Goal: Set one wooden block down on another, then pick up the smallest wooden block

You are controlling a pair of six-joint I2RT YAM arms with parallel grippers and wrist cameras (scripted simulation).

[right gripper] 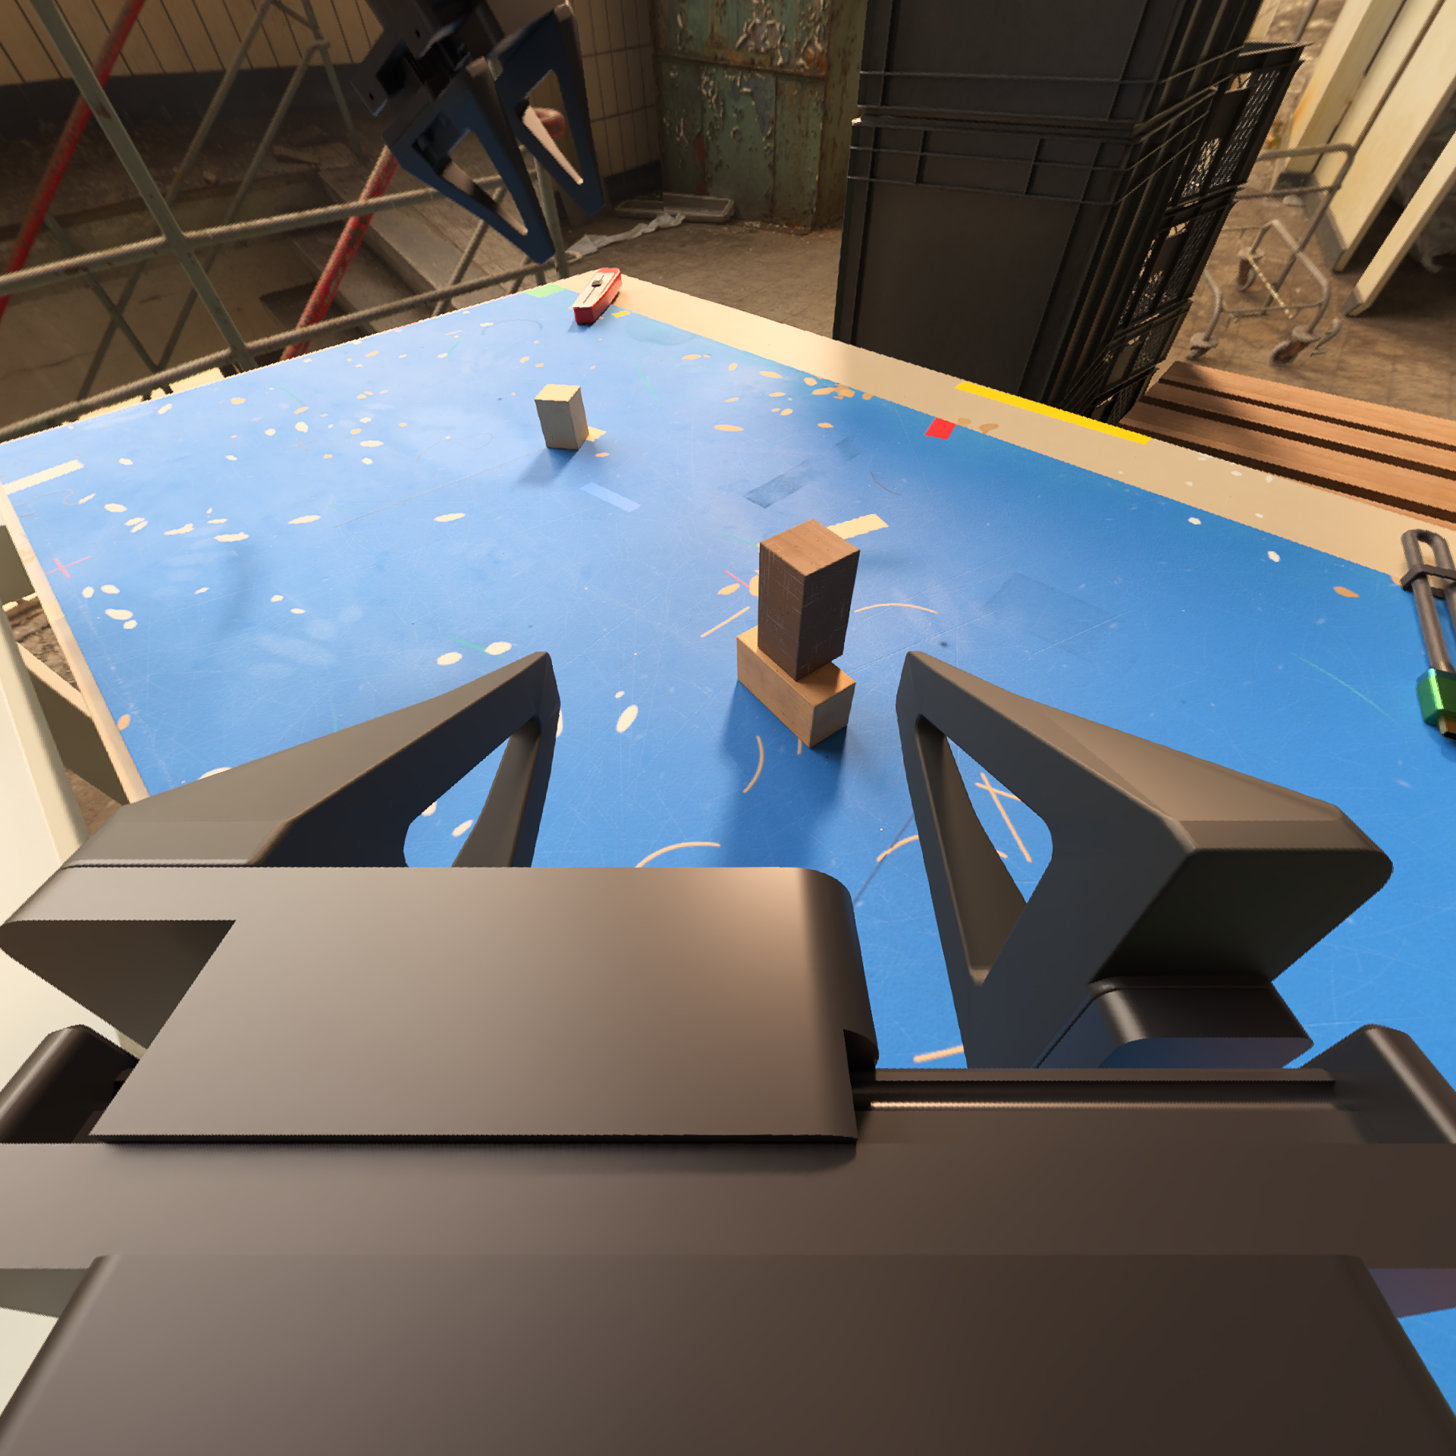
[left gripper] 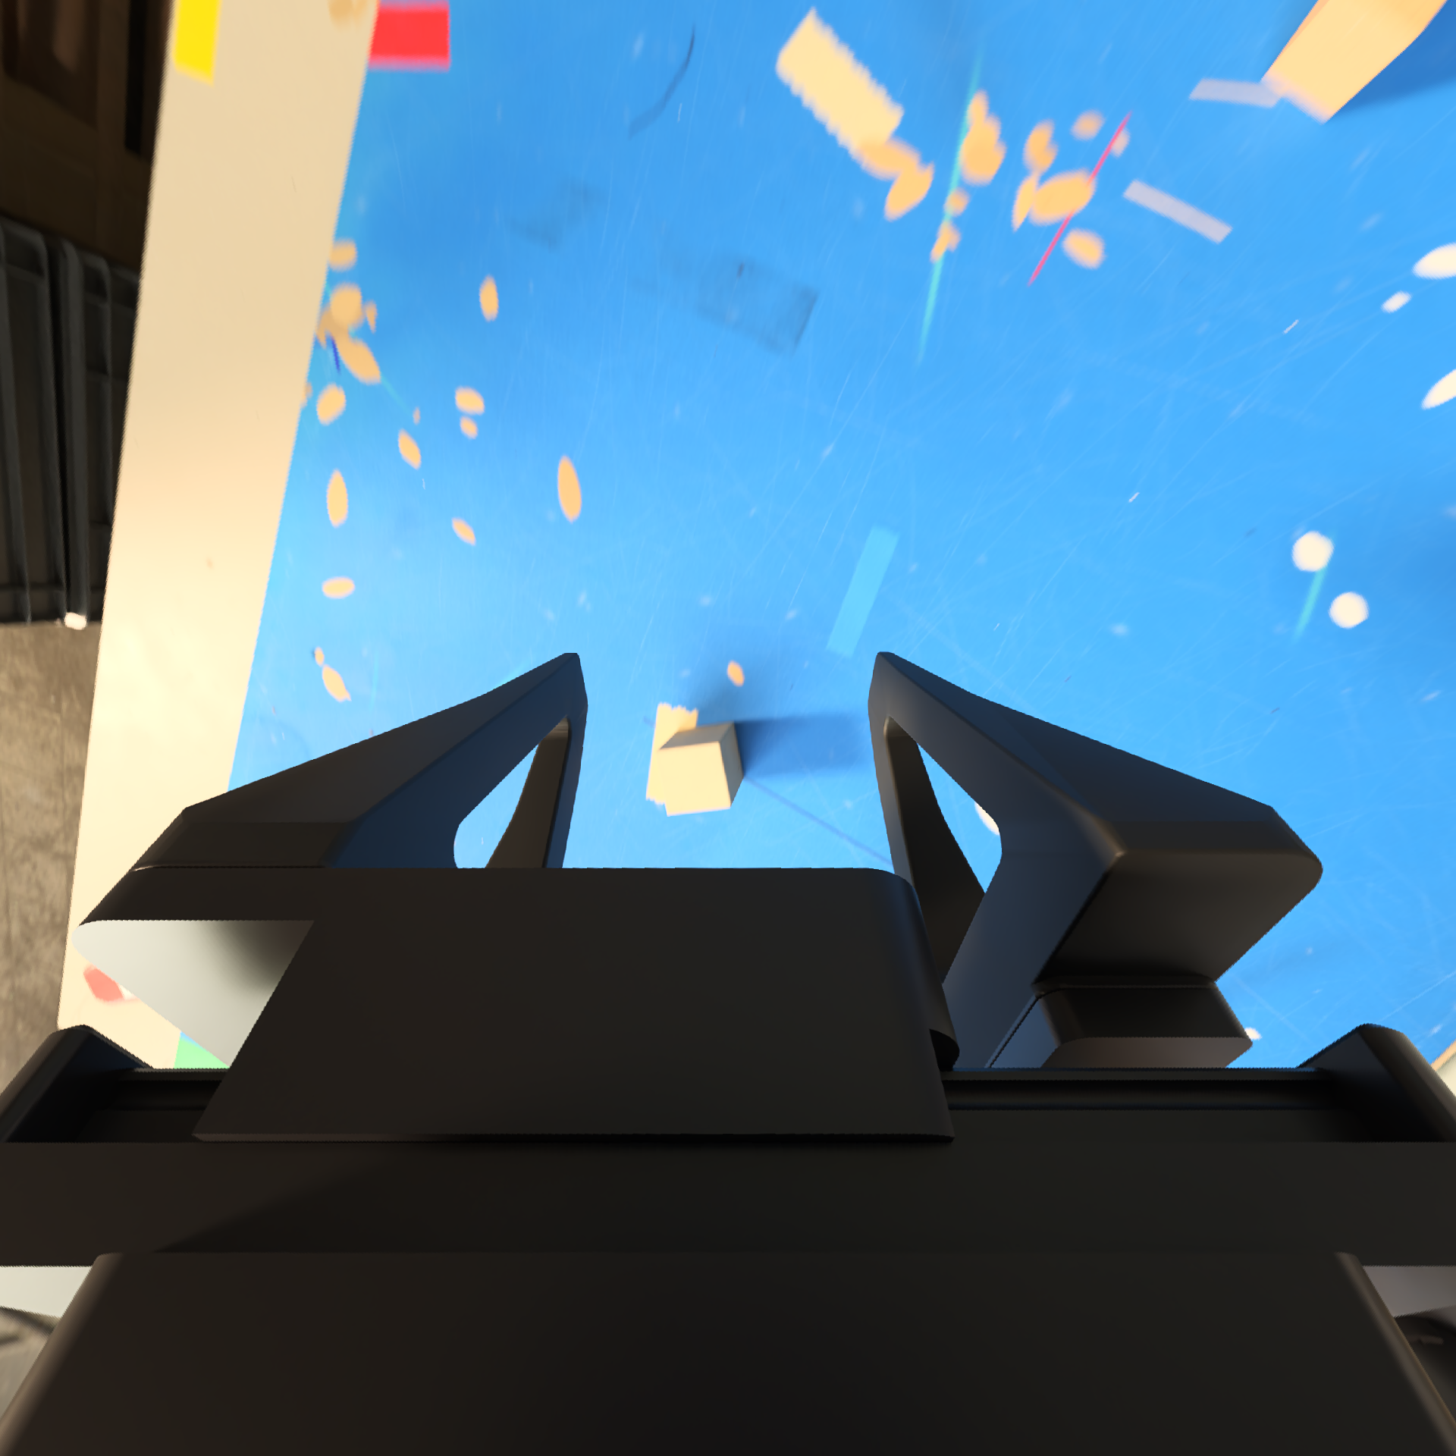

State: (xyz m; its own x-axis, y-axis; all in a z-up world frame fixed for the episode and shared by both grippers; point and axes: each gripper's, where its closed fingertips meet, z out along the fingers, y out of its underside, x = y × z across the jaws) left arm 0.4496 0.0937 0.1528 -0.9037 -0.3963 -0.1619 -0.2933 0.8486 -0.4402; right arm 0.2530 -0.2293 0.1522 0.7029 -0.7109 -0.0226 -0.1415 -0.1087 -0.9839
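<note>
Left wrist view looks almost straight down on the blue mat (left gripper: 788, 473), and the left gripper (left gripper: 726, 658) hangs above it with its jaws spread wide and nothing between them. The smallest wooden block (left gripper: 693, 768), pale and stubby, sits on the mat directly below that gap, apart from both fingers, roughly midway between them. Its shadow falls off to one side. The bare cream table edge (left gripper: 221, 473) runs along the left of this picture, near the block but not at it.

From the right wrist view, the same small block (right gripper: 561, 416) stands alone toward the far side of the table, with the left gripper (right gripper: 544, 213) high above it, and a red utility knife (right gripper: 596, 296) lies at the far corner beyond. There is open mat all around the block.

The right gripper (right gripper: 725, 670) also stands with jaws apart, holding nothing. Just ahead of it, near the middle of the table, the dark brown block (right gripper: 805, 599) stands upright on the light wooden block (right gripper: 796, 697), turned a little so that one bottom corner overhangs. The stack touches neither finger.

A padlock with a green body (right gripper: 1434, 630) lies at the table's right edge, well apart from the stack. Dark stacked crates (right gripper: 1024, 197) rise close behind the far edge.
</note>
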